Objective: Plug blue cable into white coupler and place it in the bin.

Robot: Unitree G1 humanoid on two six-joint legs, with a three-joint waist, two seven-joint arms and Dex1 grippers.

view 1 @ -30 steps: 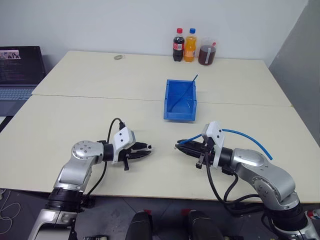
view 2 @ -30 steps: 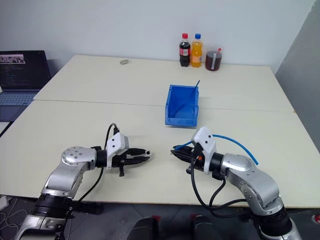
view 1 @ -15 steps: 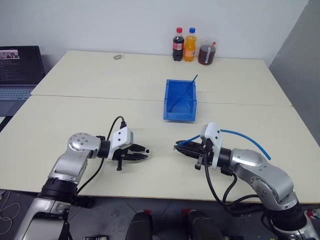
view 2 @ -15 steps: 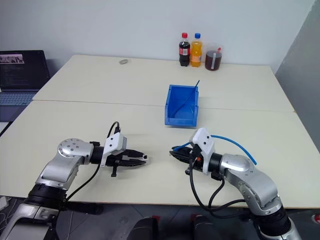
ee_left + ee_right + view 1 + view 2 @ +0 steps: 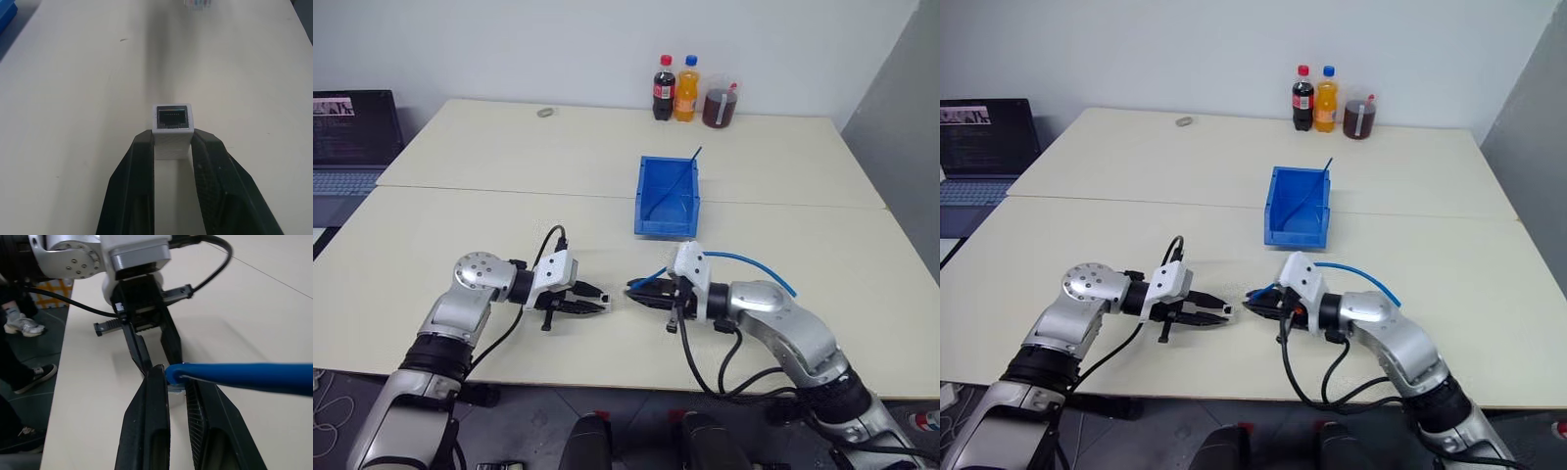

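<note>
While our left tool (image 5: 599, 305) pinches the white coupler (image 5: 171, 129) and our right tool (image 5: 633, 291) the blue cable (image 5: 744, 261), bare desk (image 5: 460, 215) separates them from the bin (image 5: 667, 197).

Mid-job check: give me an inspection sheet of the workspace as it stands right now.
Surface: pale table, seam across the middle.
Job's things: white coupler in left gripper, socket facing the plug; blue cable in right gripper, not yet mated; bin beyond them, a thin blue wire leaning in it.
Clutter: two bottles, a jug, small round object at the far edge.
Grippers: both shut on their parts.
Cables: black robot cables.
Surroundings: laptop at left.
</note>
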